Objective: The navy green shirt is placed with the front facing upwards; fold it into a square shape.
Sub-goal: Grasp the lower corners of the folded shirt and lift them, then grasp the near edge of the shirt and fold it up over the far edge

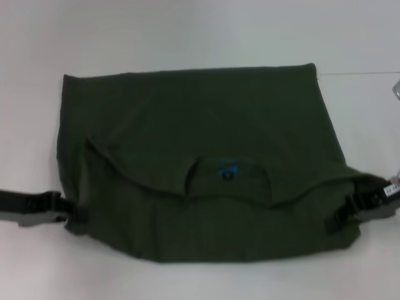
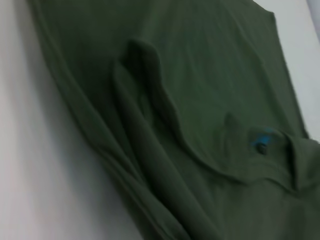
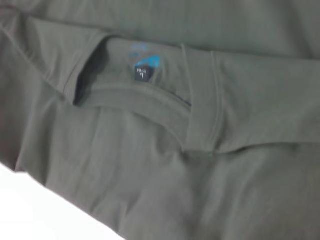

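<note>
Left end effector (image 1: 62, 209) and right end effector (image 1: 350, 209) flank the navy green shirt (image 1: 200, 156), grip unclear to us | we judge it part-folded on the surface (image 1: 187, 31), squaring remains

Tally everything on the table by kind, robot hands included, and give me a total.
Shirts: 1, the navy green shirt, partly folded
Robot hands: 2, the left hand and the right hand, one at each side edge of the shirt
Total: 3
</note>
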Controlling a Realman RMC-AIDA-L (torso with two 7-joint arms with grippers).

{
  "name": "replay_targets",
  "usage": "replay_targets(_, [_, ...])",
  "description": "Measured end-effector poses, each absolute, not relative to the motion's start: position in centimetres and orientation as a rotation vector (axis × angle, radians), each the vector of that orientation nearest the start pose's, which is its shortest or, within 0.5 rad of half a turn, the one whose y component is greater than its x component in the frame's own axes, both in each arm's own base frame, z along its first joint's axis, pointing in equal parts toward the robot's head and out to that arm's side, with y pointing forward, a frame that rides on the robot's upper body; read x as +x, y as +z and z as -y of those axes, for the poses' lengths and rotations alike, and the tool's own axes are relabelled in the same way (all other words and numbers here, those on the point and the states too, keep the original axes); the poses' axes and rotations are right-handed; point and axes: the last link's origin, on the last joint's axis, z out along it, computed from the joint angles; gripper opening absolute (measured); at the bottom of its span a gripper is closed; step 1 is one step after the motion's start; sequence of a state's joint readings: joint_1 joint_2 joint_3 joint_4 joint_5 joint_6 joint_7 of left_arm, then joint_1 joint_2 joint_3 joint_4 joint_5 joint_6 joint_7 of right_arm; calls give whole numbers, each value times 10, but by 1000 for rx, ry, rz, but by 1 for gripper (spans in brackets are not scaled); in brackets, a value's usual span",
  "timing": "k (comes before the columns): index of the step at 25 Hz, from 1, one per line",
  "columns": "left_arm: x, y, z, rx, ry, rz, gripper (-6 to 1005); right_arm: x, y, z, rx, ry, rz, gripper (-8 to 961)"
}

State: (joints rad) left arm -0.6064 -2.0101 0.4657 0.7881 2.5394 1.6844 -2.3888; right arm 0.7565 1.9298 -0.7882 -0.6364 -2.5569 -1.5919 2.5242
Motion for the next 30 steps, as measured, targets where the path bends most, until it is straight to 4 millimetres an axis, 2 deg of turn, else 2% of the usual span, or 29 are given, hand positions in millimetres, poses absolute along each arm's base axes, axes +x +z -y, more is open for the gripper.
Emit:
replay_targets(1, [-303,49,-328,-2270,-266,1936,49,275,32,-357,-2385,-205,-1880,125])
replay_targets(9, [-307,61,-287,-2348,-242,2111,47,271,26,-330,-2539,-375,-1923,123])
replay_targets(13, [-309,65,-286,-2322,-298,2122,46,270,25,-328,-2568,-360,-1914,123])
replay_targets(18, [-312,81,-298,-2228,-452,2083,47,267,38,-336,-2560,-198,-1923,124])
replay_targets(19, [-313,84,-300,-2210,-481,2074,47,265,46,-342,-2544,-93,-1928,124])
replay_targets(20, [-313,87,-303,-2188,-520,2061,47,265,46,-342,-2544,-93,-1928,124])
replay_targets(23, [-314,94,-312,-2127,-638,2017,48,264,58,-352,-2499,65,-1926,125])
replay_targets(24, [-315,96,-319,-2090,-703,1996,48,264,65,-360,-2448,166,-1923,125])
replay_targets(28, [-314,97,-325,-2059,-764,1973,49,264,70,-370,-2375,294,-1916,124])
replay_targets(30, [-313,98,-334,-2010,-856,1941,49,264,69,-377,-2332,373,-1916,123])
